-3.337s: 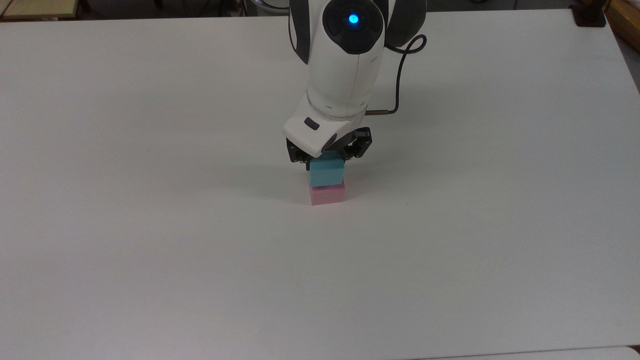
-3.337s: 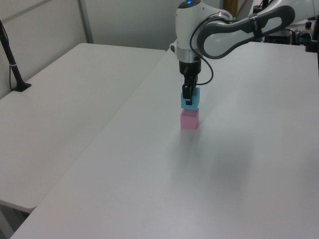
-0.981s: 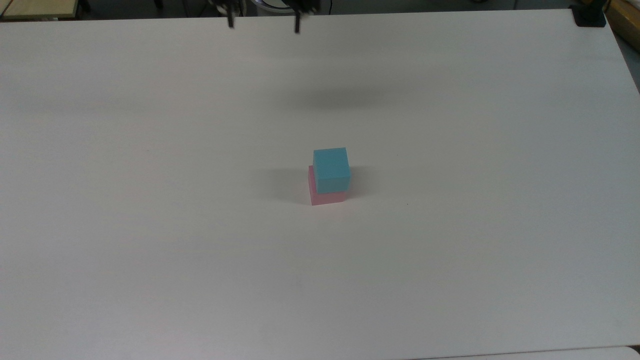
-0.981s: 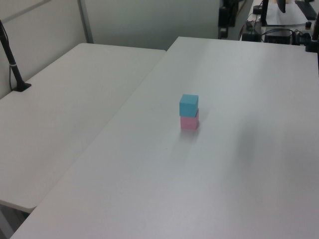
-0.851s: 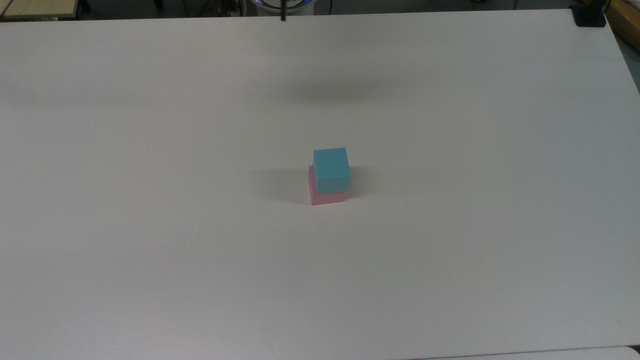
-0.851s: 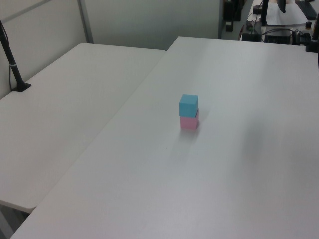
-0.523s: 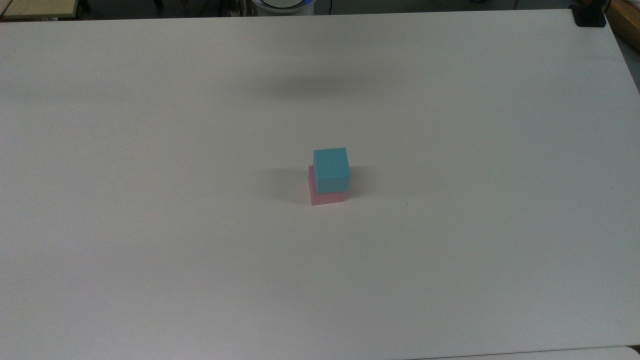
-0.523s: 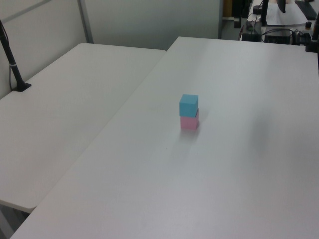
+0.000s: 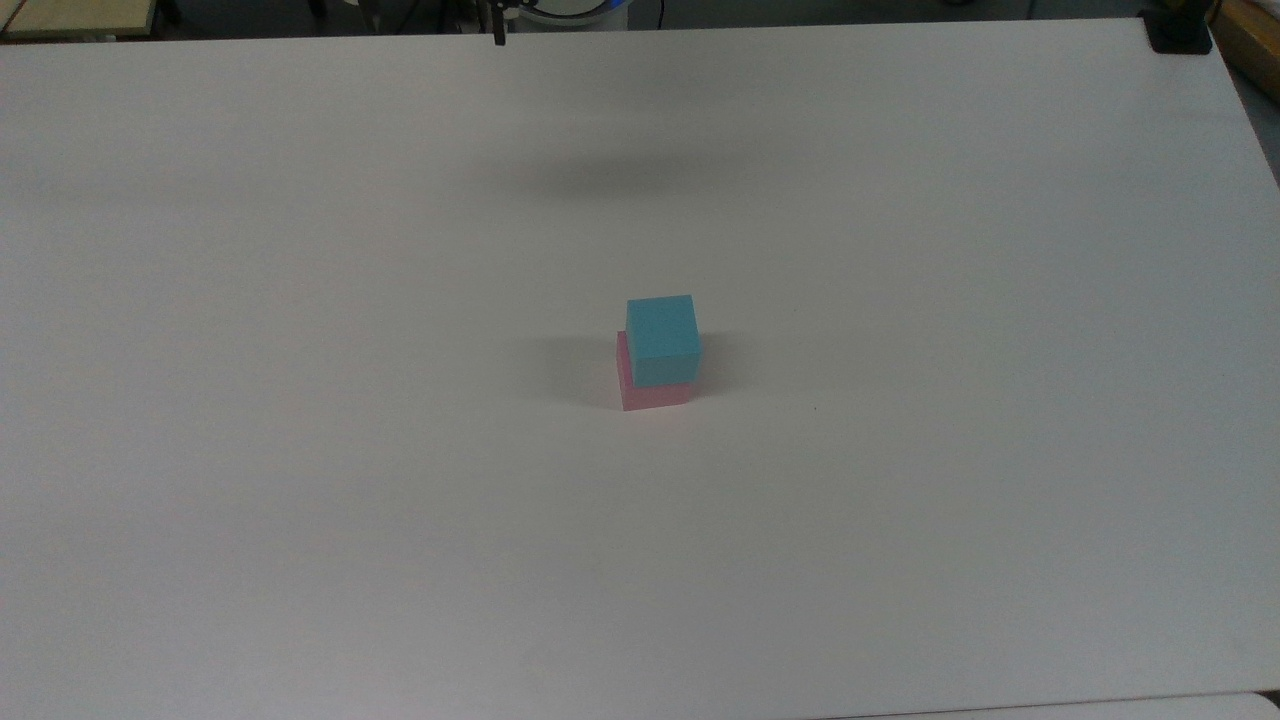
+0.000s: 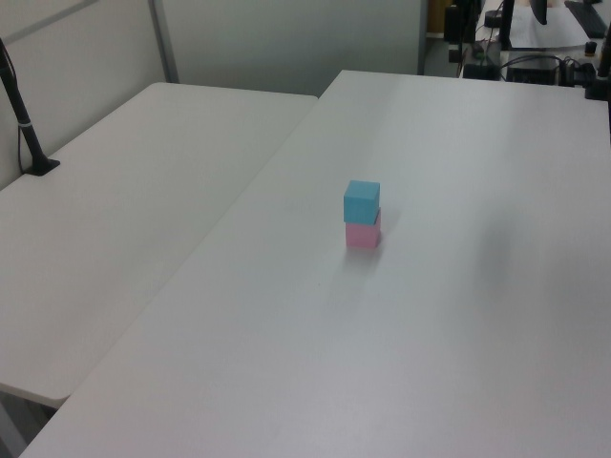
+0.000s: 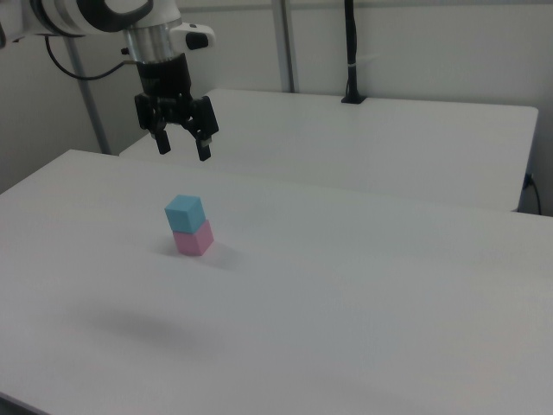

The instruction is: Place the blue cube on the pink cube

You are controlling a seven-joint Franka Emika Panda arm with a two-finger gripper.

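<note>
The blue cube rests on top of the pink cube near the middle of the white table. The same stack appears in the left view, blue cube above pink cube, and in the right view, blue cube above pink cube. In the right view my gripper hangs high above the table, above the stack, open and holding nothing. A dark fingertip pokes in at the upper edge of the top view.
A second white table adjoins on the left view's left, with a black post clamped to it. A black clamp sits at the top view's upper right corner. Monitors and cables stand beyond the far edge.
The gripper let go of the blue cube and rose away from the stack. Over the last second the stack has not moved; a fingertip is now still at the top view's upper edge.
</note>
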